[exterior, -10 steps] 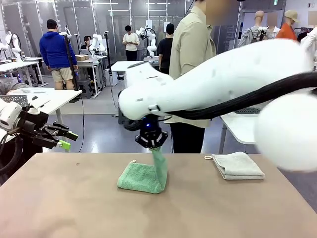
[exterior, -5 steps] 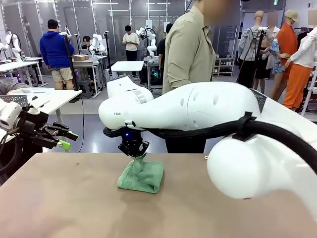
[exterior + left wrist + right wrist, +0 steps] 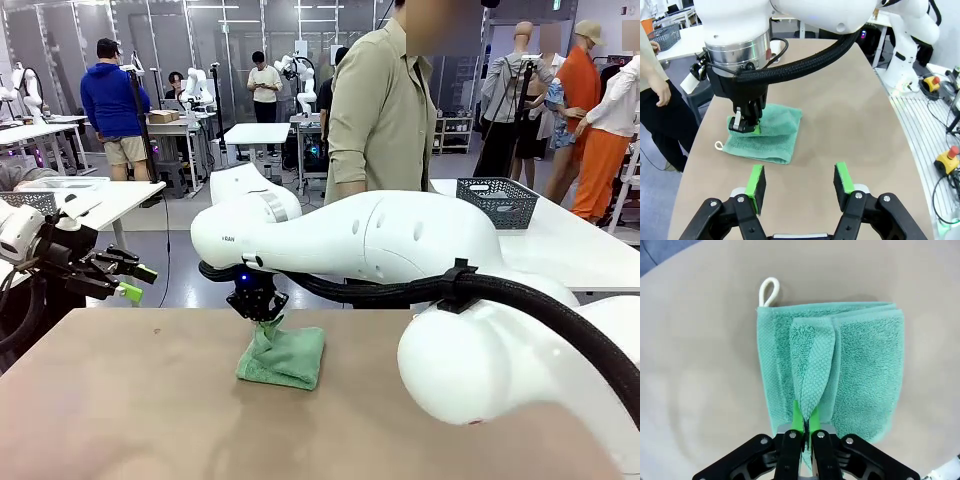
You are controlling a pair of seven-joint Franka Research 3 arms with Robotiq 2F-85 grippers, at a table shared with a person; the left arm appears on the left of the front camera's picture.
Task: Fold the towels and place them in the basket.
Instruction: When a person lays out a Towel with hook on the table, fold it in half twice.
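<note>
A green towel (image 3: 290, 358) with a white corner loop (image 3: 769, 290) lies folded on the brown table (image 3: 150, 400), left of the middle. My right gripper (image 3: 257, 312) reaches across from the right and hangs low over the towel's left edge. In the right wrist view its fingers (image 3: 799, 416) are pinched on a raised fold of the green towel (image 3: 860, 370). My left gripper (image 3: 799, 181) hovers open above the table, a short way from the green towel (image 3: 775, 135), with nothing between its pads. The dark mesh basket (image 3: 497, 200) stands on a white table behind.
A person (image 3: 380, 110) in a beige shirt stands at the table's far side, one hand (image 3: 662, 95) hanging by the edge. My right arm's white links (image 3: 480, 340) block much of the right half of the front view. The brown tabletop near me is bare.
My right arm swung left and down, carrying the towel's lifted edge over. The green towel went from a standing flap to a flatter fold. The left arm stayed still.
</note>
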